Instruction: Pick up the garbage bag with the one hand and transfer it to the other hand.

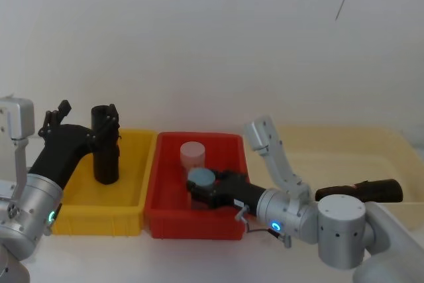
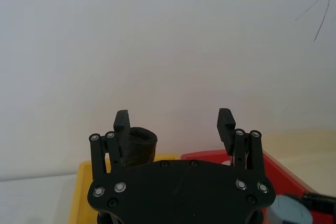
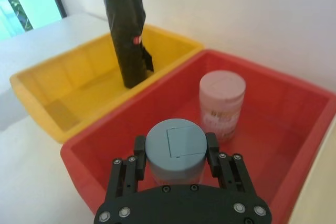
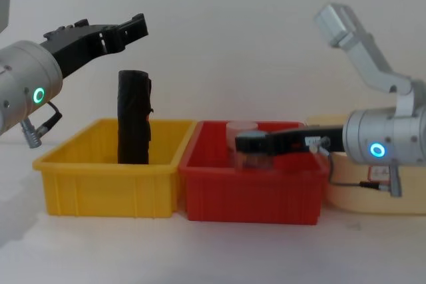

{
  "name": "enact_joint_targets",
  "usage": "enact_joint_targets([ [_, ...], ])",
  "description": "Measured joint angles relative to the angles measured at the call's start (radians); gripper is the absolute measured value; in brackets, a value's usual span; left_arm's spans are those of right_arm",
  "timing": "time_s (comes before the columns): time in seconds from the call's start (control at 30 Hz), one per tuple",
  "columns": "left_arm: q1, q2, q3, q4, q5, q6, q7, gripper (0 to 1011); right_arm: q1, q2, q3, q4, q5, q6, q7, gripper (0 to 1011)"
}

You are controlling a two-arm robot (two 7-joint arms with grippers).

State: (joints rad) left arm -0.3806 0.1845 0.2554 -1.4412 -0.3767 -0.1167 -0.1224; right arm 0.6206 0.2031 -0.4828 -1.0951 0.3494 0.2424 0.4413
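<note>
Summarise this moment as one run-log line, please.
left gripper: open, by garbage bag top | garbage bag: upright in yellow bin | right gripper: at blue-lidded jar, red bin

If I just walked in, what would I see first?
A tall black garbage bag roll stands upright in the yellow bin, with the open left gripper just above it. Beside it in the red bin, the right gripper flanks a grey-lidded jar, near a pink jar.
</note>
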Motion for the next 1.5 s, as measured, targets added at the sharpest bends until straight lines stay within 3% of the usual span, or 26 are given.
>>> enact_joint_targets([
  [0.43,0.000,0.000,0.000,0.000,0.000,0.000,0.000,1001,0.000,0.033,0.048,-0.110,0.008,-0.025,-0.041,663],
  [0.83,0.000,0.000,0.000,0.000,0.000,0.000,0.000,1001,-0.030,0.087,0.133,-0.237,-0.004,-0.035,-0.130,663],
  [1.23,0.000,0.000,0.000,0.000,0.000,0.000,0.000,1002,-0.096,0.128,0.206,-0.285,-0.011,-0.010,-0.197,663],
  [1.5,0.000,0.000,0.000,0.000,0.000,0.000,0.000,1002,-0.128,0.140,0.230,-0.297,-0.008,-0.001,-0.206,703],
])
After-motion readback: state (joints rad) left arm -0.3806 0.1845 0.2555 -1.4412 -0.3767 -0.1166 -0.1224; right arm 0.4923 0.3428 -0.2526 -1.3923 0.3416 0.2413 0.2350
